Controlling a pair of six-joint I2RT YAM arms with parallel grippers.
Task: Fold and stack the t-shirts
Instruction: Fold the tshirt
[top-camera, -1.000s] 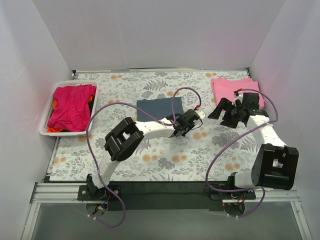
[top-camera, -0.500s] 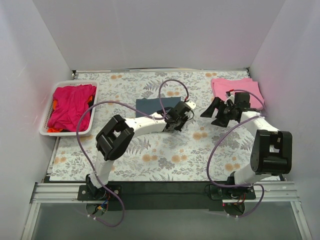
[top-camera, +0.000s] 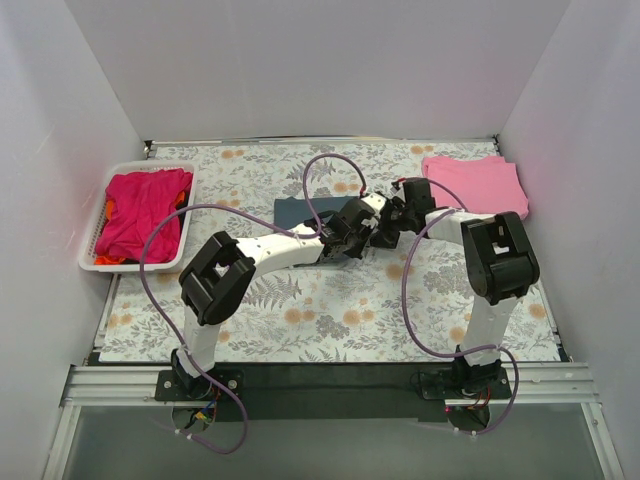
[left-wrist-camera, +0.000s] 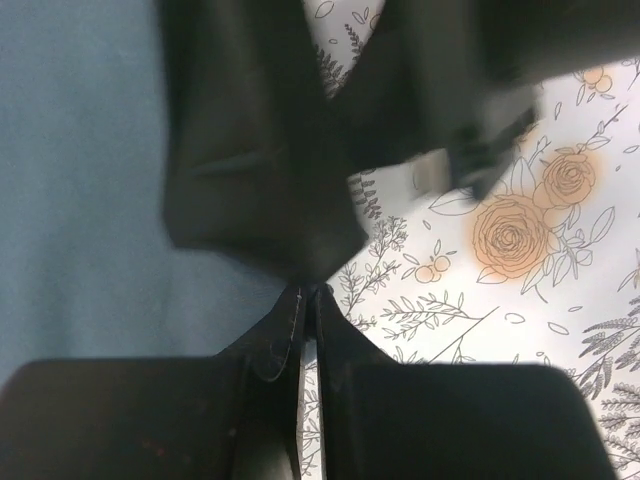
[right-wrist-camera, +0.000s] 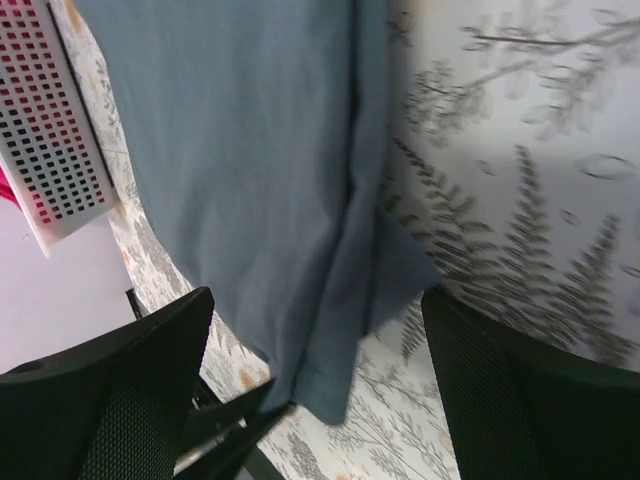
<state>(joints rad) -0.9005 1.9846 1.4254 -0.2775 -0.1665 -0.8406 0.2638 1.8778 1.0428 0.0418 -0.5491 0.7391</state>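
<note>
Right wrist view: blue-grey shirt (right-wrist-camera: 250, 150), folded flat well right of the basket (right-wrist-camera: 52, 130), looks light and limp, so I'd pinch its doubled corner; right gripper (right-wrist-camera: 315, 300) spread wide over that corner, left gripper (left-wrist-camera: 305, 300) pressed together on the shirt's edge.

You have the dark slate blue-grey cloth t-shirt (top-camera: 298, 212) folded flat at mid-table on the floral table cover (top-camera: 350, 310); only part shows from above. Close up, its edge (right-wrist-camera: 340, 250) is layered, one corner jutting out. The light pink cloth t-shirt (top-camera: 475, 180) lies folded flat at the far right. The magenta cloth t-shirt (top-camera: 140, 210) sits crumpled in the white slotted basket (top-camera: 130, 267), with the orange-red cloth t-shirt (top-camera: 181, 198) peeking out beside it.
</note>
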